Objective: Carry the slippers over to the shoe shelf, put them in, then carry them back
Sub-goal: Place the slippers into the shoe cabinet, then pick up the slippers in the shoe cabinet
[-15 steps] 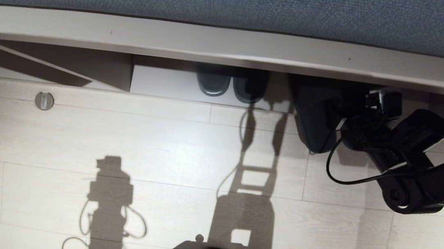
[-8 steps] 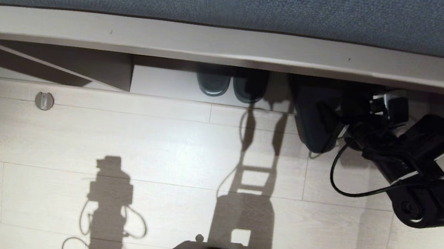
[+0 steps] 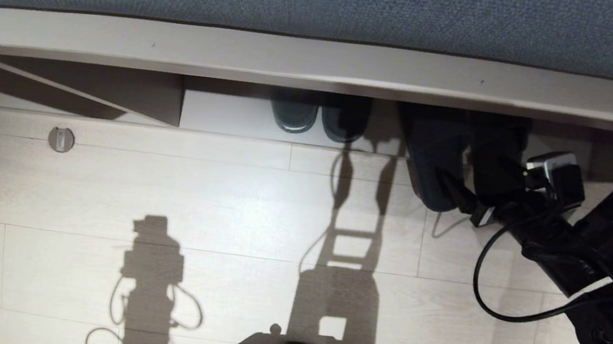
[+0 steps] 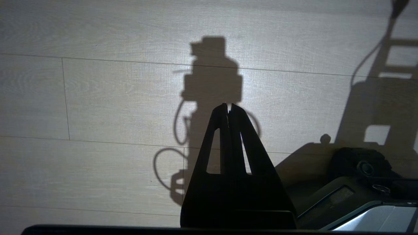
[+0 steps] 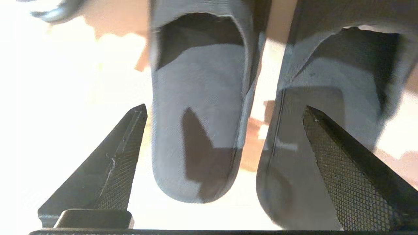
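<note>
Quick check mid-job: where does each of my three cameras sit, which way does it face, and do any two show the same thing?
Head view: high on the robot, facing down at the floor and shoe shelf; the right arm and base edge show.
Left wrist view: behind the left tool, shut, facing bare floor; part of the base shows.
Right wrist view: behind the right tool, open, facing the slippers heel-on.
Shared: head and right wrist views both show the slippers; head and left wrist views share the floor.
</note>
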